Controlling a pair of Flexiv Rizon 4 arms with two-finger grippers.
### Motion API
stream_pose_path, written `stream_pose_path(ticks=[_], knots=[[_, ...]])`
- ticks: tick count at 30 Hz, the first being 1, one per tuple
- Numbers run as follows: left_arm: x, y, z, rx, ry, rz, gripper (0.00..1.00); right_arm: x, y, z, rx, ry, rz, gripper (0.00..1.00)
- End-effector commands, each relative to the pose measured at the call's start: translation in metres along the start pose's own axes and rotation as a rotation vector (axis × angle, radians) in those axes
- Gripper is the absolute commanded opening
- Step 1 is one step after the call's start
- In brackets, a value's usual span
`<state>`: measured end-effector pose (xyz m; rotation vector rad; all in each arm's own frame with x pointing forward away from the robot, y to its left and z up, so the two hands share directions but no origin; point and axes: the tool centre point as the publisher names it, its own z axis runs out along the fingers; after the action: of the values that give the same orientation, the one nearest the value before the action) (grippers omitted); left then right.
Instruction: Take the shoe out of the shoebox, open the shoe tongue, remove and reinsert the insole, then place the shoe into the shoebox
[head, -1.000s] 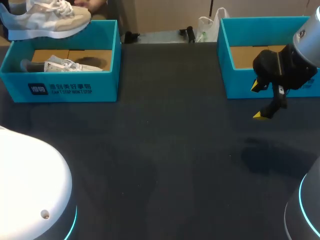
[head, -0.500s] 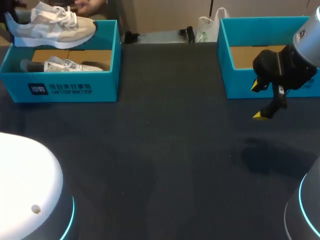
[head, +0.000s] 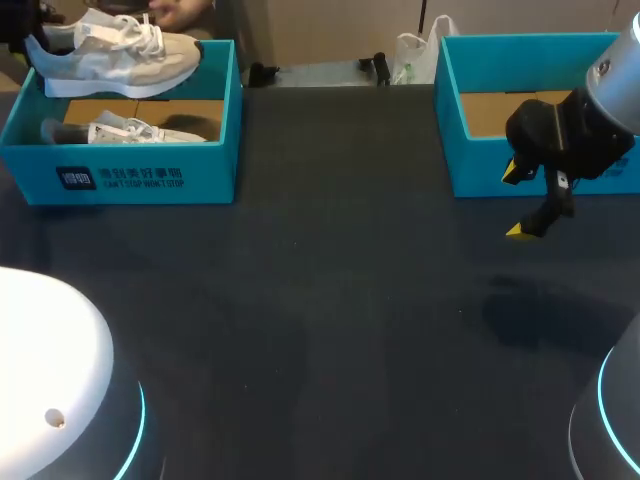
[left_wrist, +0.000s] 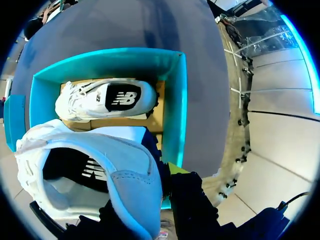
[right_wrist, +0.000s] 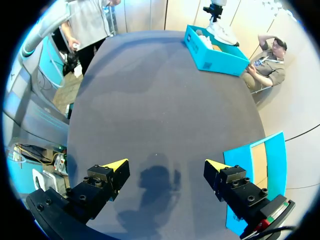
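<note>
Shoe (left_wrist: 85, 170) in left fingers (left_wrist: 176, 169) above shoebox (left_wrist: 175, 110), grip shown only by wrist, right fingers (right_wrist: 116, 166) wide

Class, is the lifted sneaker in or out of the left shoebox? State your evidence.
Out: the lifted sneaker hangs above the shoebox rim; another sneaker lies inside.

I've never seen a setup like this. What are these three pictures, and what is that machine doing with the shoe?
This is a robot with two arms at a dark table. The wide picture looks down from above; each round one comes from a camera on an arm's wrist. The left gripper holds a pale shoe in the air over the left shoebox, where a second shoe lies. The right gripper hangs open, holding nothing, near the right shoebox.
</note>
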<state>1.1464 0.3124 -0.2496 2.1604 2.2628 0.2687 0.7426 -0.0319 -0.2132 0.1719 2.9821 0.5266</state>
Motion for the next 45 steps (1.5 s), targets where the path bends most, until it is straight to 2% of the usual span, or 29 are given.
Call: stream_pose_path(ticks=[1,10,12,37,45], knots=[[-0.003,0.018,0.014,0.015,-0.003,0.001,0.0,0.0,-0.001,0.001,0.001,-0.002,0.0,1.0],[-0.01,0.028,0.04,-0.003,-0.021,0.011,0.0,0.0,-0.001,0.001,0.001,-0.002,0.0,1.0],[-0.011,0.03,0.046,-0.03,-0.02,0.009,0.0,0.0,-0.001,0.001,0.001,-0.002,0.0,1.0],[-0.019,0.046,0.111,0.04,-0.007,0.063,0.0,0.0,-0.001,0.001,0.001,-0.002,0.0,1.0],[-0.02,0.047,0.127,0.032,0.009,0.07,0.0,0.0,-0.001,0.001,0.001,-0.002,0.0,1.0]])
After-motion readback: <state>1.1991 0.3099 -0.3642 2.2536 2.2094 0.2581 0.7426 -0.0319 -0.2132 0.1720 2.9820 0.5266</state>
